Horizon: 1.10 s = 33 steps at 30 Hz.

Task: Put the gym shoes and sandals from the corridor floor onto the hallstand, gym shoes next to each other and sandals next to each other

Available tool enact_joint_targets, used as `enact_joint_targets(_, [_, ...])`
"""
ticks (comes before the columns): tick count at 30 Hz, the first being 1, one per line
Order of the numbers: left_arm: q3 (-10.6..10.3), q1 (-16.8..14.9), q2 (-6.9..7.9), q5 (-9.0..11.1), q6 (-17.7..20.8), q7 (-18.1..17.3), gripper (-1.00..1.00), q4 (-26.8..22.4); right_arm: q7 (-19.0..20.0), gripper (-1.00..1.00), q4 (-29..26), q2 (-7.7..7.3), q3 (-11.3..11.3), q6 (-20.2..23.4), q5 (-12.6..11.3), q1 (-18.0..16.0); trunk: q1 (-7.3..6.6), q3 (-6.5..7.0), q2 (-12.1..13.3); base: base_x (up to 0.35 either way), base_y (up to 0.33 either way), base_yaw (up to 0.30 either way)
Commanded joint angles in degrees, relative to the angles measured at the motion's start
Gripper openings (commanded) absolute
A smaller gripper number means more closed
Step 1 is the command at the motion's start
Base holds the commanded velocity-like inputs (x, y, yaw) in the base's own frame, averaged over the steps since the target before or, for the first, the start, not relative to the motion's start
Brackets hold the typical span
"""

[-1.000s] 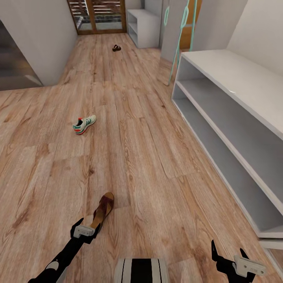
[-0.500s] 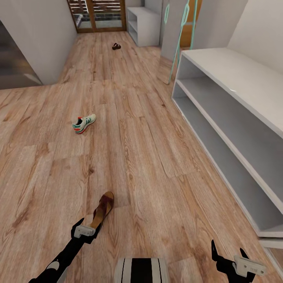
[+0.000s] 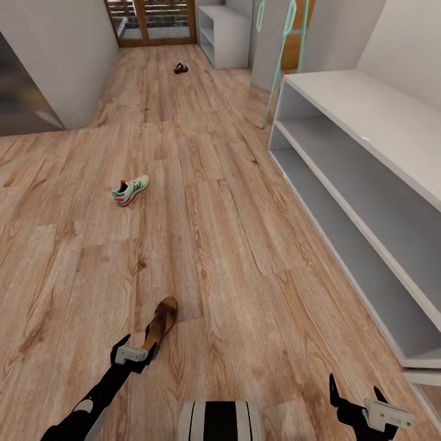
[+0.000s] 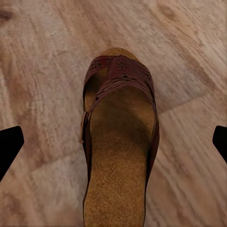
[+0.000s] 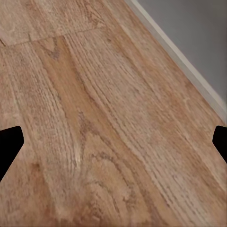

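sandals: 2 visible. near sandal [image 3: 161,323] lies flat on the corridor floor [image 3: 220,233], low left of centre; far sandal [image 3: 180,68] far up the corridor, a small dark blob, detail hard to make out.
gym shoes: 1 visible. gym shoe [image 3: 130,190] on the floor, mid-left, well apart from both sandals, heel toward the robot.
hallstand: hallstand [image 3: 367,184] on the right, white-grey, two open tiers, nothing on the visible parts; its near end and its back are cut off by the frame edge.
other furniture: small white shelf unit [image 3: 223,37] far end; teal frame [image 3: 280,49] leaning just beyond the hallstand.
left pincer: left pincer [image 3: 136,351] just above the heel end of the near sandal; heel hidden behind it in head view. Wrist view looks straight down on the near sandal [image 4: 120,142], strap and tan footbed between the two finger tips at the frame edges. Spread wide, holding nothing; contact with the sandal can't be judged.
right pincer: right pincer [image 3: 355,395] low right, over bare floor near the hallstand's base edge, partly cut off at the bottom. Fingers wide apart, empty.
cut off: heel of the near sandal runs out of the left wrist frame.
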Motion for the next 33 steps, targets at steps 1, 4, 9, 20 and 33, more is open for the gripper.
enact_joint_targets(1, [0.0, -0.01, 0.0, -0.01, 0.0, 0.0, 1.0, 0.01, 0.0, 1.0, 0.0, 0.0, 0.0, 0.0, 0.0, 0.0, 0.0, -0.07, 0.0, 0.0, 0.0, 0.0])
enact_joint_targets(4, [0.03, -0.57, 0.07, 0.01, 0.01, 0.01, 1.0, 0.59, -0.02, 1.0, 0.01, -0.02, -0.02, 0.0, -0.01, -0.02, 0.0, -0.3, 0.0, 0.0, 0.0, 0.0])
enact_joint_targets(9, [0.05, -1.3, 0.14, 0.03, 0.02, 0.02, 1.0, 1.32, -0.04, 1.0, 0.01, -0.04, -0.05, 0.01, -0.02, -0.03, 0.0, -0.7, 0.0, 0.0, 0.0, 0.0])
enact_joint_targets(20, [0.13, -2.82, 0.24, 0.05, 0.04, 0.07, 1.0, 2.15, -0.05, 1.0, 0.02, -0.02, -0.06, -0.02, -0.03, -0.04, 0.0, -1.58, 0.0, 0.0, 0.0, 0.0])
enact_joint_targets(33, [0.15, -3.71, 0.04, 0.05, 0.04, 0.03, 1.0, 3.06, -0.05, 1.0, 0.02, -0.03, -0.06, -0.02, -0.04, -0.05, 0.0, -1.96, 0.0, 0.0, 0.0, 0.0])
